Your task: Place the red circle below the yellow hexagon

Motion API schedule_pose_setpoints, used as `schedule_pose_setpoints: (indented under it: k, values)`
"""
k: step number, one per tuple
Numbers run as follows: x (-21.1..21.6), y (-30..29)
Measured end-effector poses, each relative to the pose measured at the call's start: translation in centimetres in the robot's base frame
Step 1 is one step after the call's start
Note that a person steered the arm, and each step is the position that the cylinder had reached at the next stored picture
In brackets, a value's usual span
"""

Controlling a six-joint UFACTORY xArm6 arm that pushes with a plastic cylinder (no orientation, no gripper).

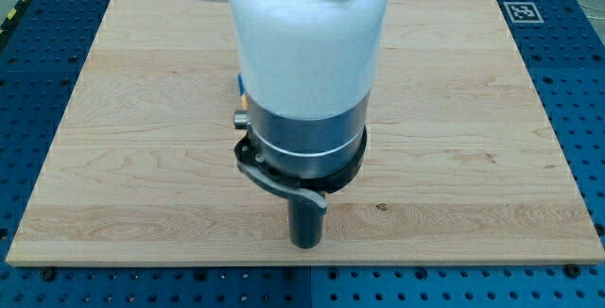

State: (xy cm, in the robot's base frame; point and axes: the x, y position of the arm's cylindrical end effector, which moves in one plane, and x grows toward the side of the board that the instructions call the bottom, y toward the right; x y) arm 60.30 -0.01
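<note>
Pale wooden board (pixel 454 110), fine straight grain running left to right, small dark knot near the near edge at right of centre. Laid flat on a blue perforated metal table (pixel 579 110). Black-and-white square marker (pixel 523 11) just past the board's far right corner; yellow-and-black striping (pixel 17 8) at the far left.

Mid-board filled by the arm (pixel 307 53): smooth glossy white housing, then a dark band with a bright metal ring, then a short dark cylindrical rod standing upright, long axis vertical. Ending in my tip (pixel 305 246), close to the near edge, bare wood on every side of it. Nothing pinched, nothing touched; no jaws to spread or press.

Red circle and yellow hexagon: cannot tell where either lies, nor which way either points. Only a blue sliver (pixel 239 83) and a yellow-orange one just below it peeking out at the housing's left edge, shapes not readable, well beyond my tip.
</note>
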Motion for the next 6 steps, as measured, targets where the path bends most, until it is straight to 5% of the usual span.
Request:
schedule_pose_setpoints:
  k: [6]
  values:
    - [-8.3, 1.6]
